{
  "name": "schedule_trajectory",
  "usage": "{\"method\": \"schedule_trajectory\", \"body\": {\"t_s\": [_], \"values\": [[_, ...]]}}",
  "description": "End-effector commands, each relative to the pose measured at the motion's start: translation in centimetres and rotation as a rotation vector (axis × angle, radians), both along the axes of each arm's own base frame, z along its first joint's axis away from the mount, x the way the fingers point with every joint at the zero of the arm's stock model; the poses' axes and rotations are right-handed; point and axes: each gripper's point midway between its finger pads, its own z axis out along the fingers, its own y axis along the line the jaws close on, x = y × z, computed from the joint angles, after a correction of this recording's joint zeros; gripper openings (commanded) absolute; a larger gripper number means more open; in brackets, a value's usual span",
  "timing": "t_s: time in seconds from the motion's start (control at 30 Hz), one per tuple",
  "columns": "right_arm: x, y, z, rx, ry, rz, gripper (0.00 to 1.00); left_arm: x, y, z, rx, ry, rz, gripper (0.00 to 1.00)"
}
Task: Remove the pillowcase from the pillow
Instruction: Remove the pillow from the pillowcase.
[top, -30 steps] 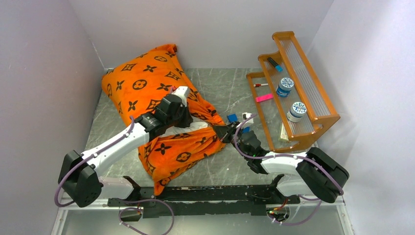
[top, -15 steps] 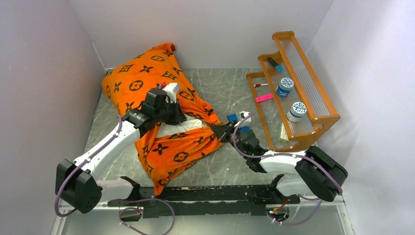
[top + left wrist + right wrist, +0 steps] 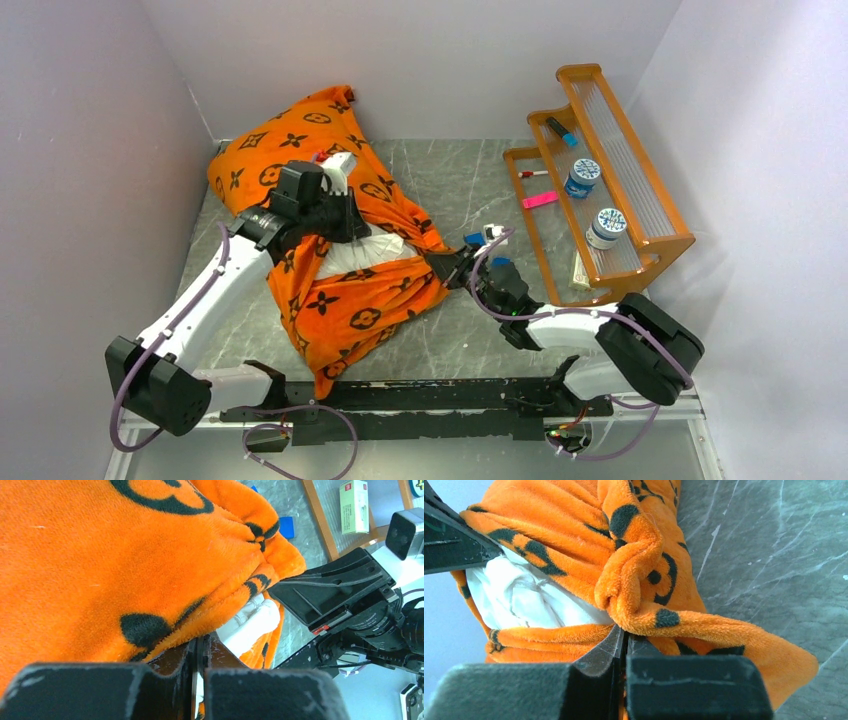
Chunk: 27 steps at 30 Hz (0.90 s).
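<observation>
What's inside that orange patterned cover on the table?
A white pillow shows through a gap in the pillowcase. Only that small patch is visible; the rest of the pillow is hidden under the orange fabric.

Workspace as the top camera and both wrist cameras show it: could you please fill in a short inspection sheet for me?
Surface: grey marbled table, bare between the pillow and the rack.
Job's things: orange pillowcase, bunched and wrapped round most of the pillow; white shows through a gap in the middle.
Clutter: orange rack holding two blue-lidded jars, two markers and a pink tag; small blue block on the table.
Grippers: left gripper and right gripper both shut on pillowcase fabric.
Cables: purple cables along both arms; no snag seen.
Surroundings: plain pale walls.
</observation>
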Motion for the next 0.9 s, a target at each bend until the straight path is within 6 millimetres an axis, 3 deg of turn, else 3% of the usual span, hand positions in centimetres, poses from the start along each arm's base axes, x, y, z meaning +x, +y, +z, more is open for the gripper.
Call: {"method": "schedule_trajectory", "body": {"t_s": [0.0, 0.07, 0.2, 0.3, 0.5, 0.73, 0.87], "values": [[-0.9, -7.4, -11.6, -0.427, 0.189, -0.149, 0.0, 5.0, 4.6, 9.6, -0.018, -0.34, 0.207, 0.05], [-0.8, -7.2, -11.6, -0.432, 0.179, -0.134, 0.0, 4.9, 4.0, 9.9, -0.056, -0.352, 0.187, 0.05], [-0.8, -5.6, -10.4, -0.377, 0.125, -0.069, 0.0, 2.5, -1.6, 9.1, -0.11, -0.383, 0.006, 0.05], [-1.1, -4.4, -9.8, -0.356, 0.095, -0.007, 0.0, 1.1, -3.4, 7.6, -0.046, -0.406, -0.028, 0.06], [-1.8, -3.6, -9.1, -0.323, 0.052, 0.051, 0.0, -0.2, -3.3, 7.0, -0.019, -0.47, -0.072, 0.39], [-2.0, -3.2, -9.0, -0.312, 0.044, 0.079, 0.0, -3.0, -5.6, 6.7, 0.014, -0.593, -0.286, 0.81], [-2.1, -3.2, -9.0, -0.311, 0.041, 0.079, 0.0, -4.3, -7.5, 5.3, 0.08, -0.652, -0.461, 0.93]]}}
